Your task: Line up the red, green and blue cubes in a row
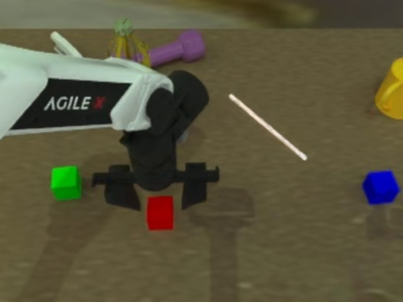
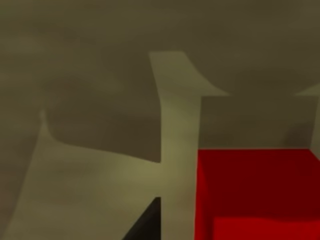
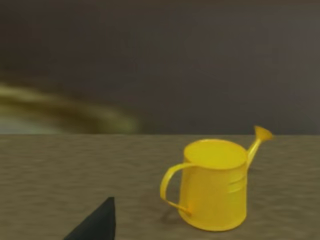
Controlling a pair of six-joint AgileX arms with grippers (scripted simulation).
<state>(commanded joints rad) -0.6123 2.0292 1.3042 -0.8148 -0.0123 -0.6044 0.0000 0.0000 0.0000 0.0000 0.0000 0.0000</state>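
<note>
Right now the left hand (image 1: 160, 194) hangs over the red cube (image 1: 160, 212), its two black fingers (image 1: 123, 192) spread wide to either side and gripping nothing. From the top view the cube sits just below the gap between the fingers, slightly toward the near edge of the brown surface (image 1: 283, 251). The left wrist view shows the red cube (image 2: 257, 192) filling one corner, resting on the surface, with the tip of one black finger (image 2: 147, 222) beside it and apart from it.

The green cube (image 1: 66, 182) lies just to the left of the left hand, near the outer finger but not touching it. The blue cube (image 1: 380, 187) sits well apart at the far right of the surface. These two cubes rest at roughly the same depth, the red one a little nearer the front.

A thin white stick (image 1: 267, 126) lies at a slant between the left arm and the right side. Behind the arm lie a purple dumbbell (image 1: 179, 49) and a small yellow-green object I cannot identify. A yellow watering can (image 1: 393, 91) stands at the right edge; the right wrist view faces that watering can (image 3: 217, 190), upright. Only one dark fingertip of the right hand (image 3: 95, 222) shows there, so I cannot tell its state.
</note>
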